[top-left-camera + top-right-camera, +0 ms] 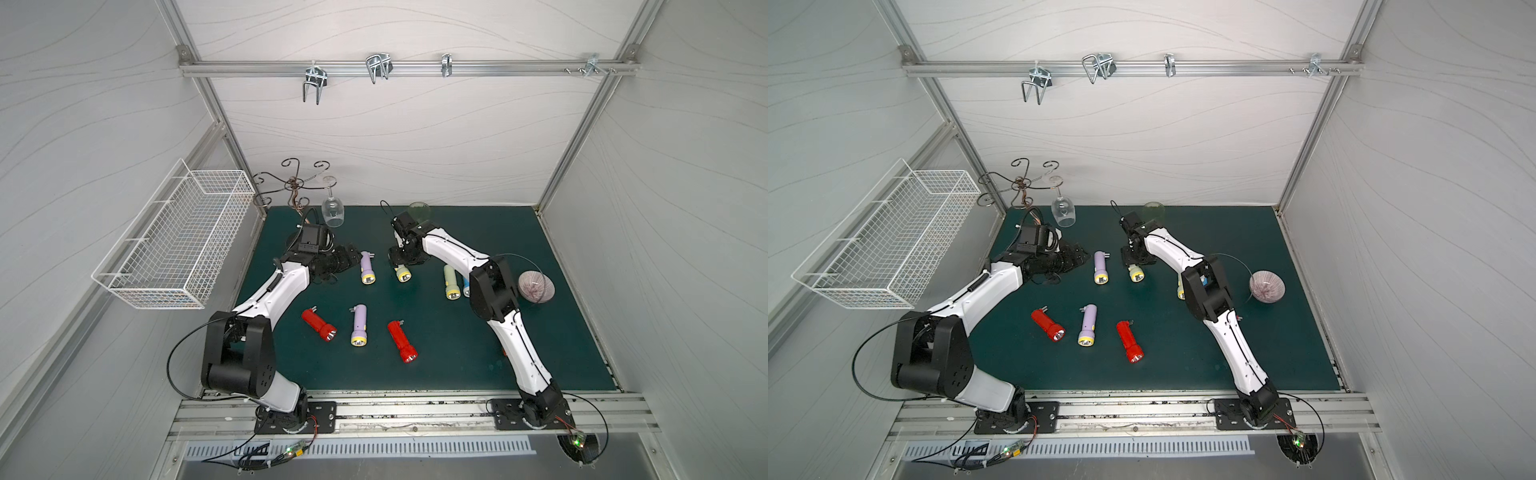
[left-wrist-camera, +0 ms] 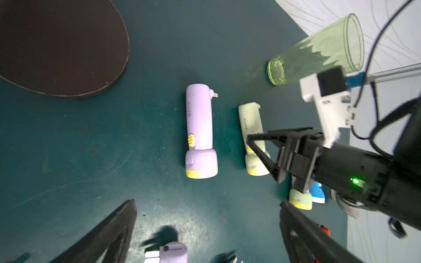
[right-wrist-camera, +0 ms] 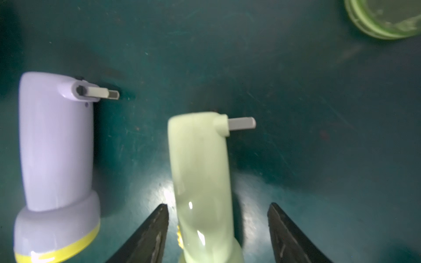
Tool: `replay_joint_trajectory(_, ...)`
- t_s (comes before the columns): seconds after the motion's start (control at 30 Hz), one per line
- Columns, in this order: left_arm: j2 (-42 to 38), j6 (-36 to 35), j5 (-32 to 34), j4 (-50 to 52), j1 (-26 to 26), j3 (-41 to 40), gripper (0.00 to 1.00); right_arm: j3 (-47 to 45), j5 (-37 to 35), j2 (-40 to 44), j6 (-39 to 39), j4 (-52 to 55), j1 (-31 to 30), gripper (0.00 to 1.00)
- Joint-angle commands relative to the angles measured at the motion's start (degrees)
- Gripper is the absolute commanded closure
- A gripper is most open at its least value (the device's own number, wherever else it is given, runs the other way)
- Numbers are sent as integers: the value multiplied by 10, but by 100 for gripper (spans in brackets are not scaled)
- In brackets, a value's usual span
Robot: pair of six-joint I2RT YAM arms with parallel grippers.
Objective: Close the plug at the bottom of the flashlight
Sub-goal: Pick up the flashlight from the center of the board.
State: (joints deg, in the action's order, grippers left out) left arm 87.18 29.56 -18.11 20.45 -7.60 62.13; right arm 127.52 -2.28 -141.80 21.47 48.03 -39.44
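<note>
A pale green flashlight (image 3: 200, 182) lies on the green mat. Its grey plug (image 3: 241, 123) sticks out sideways from the tail end. My right gripper (image 3: 217, 209) straddles its body near the head, open, with a gap on each side. In both top views only the yellow-rimmed head (image 1: 403, 274) (image 1: 1136, 274) shows below the right gripper (image 1: 401, 264) (image 1: 1133, 262). My left gripper (image 2: 207, 205) (image 1: 353, 253) is open and holds nothing. It hovers just left of a lilac flashlight (image 2: 200, 129) (image 1: 367, 268), whose plug also stands out.
Nearer the front lie two red flashlights (image 1: 318, 325) (image 1: 402, 341) and another lilac one (image 1: 359, 325). A second pale green one (image 1: 451, 282) lies by my right arm. A green tumbler (image 1: 419, 210), wine glass (image 1: 333, 212), ribbed bowl (image 1: 536, 286) and wire basket (image 1: 174, 241) ring the mat.
</note>
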Motion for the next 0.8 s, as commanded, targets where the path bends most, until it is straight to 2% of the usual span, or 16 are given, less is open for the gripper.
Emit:
replay_joint_trajectory(0.0,7,6,-20,-26,6,17,1,29,4,-24,28,-4,-4,34)
replay_joint_trajectory(0.13,7,9,-29,-30,9,16,1,52,-7,-47,34,-8,-4,44)
replay_joint_trajectory(0.33,5,15,-41,-37,17,14,2,65,-13,-58,36,7,-5,73)
replay_joint_trajectory(0.5,1,17,-46,-41,20,12,2,-15,-18,9,29,-11,-7,75)
replay_joint_trajectory(0.77,7,39,-75,-59,20,5,2,-284,-27,187,10,-56,-10,75)
